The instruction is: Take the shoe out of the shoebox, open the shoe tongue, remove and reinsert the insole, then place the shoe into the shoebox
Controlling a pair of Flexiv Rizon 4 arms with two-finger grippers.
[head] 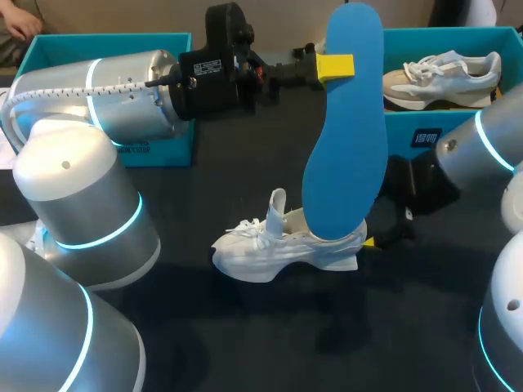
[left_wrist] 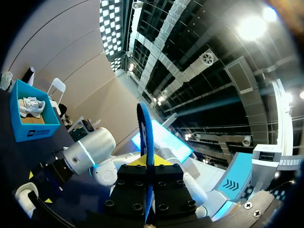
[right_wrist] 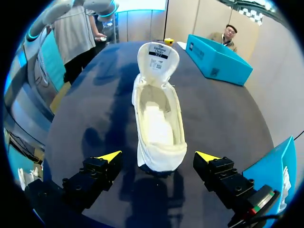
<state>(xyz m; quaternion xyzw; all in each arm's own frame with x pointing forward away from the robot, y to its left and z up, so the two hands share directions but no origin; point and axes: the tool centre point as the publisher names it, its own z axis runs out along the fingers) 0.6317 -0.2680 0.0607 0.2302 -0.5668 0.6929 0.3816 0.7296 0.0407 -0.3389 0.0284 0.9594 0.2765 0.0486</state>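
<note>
The white shoe (head: 278, 249) (right_wrist: 159, 118) is sitting on the dark bench (head: 245, 188), its tongue standing open. The left claw (head: 339, 67) (left_wrist: 148, 164) is pinching the blue insole (head: 347, 139) (left_wrist: 145, 128) upright above it, with the lower end covering the heel. The right claw (right_wrist: 159, 156) is sitting spread wide on either side of the heel, clear of it and mostly hidden in the head view.

The left arm (head: 106, 90) extends level from the left, and the left hand (head: 341, 66), held high, is clamped on the insole (head: 347, 147). The right arm (head: 482, 143) comes in low, with the right hand (right_wrist: 158, 159) near the desk (head: 245, 343), fingers spread wide.
</note>
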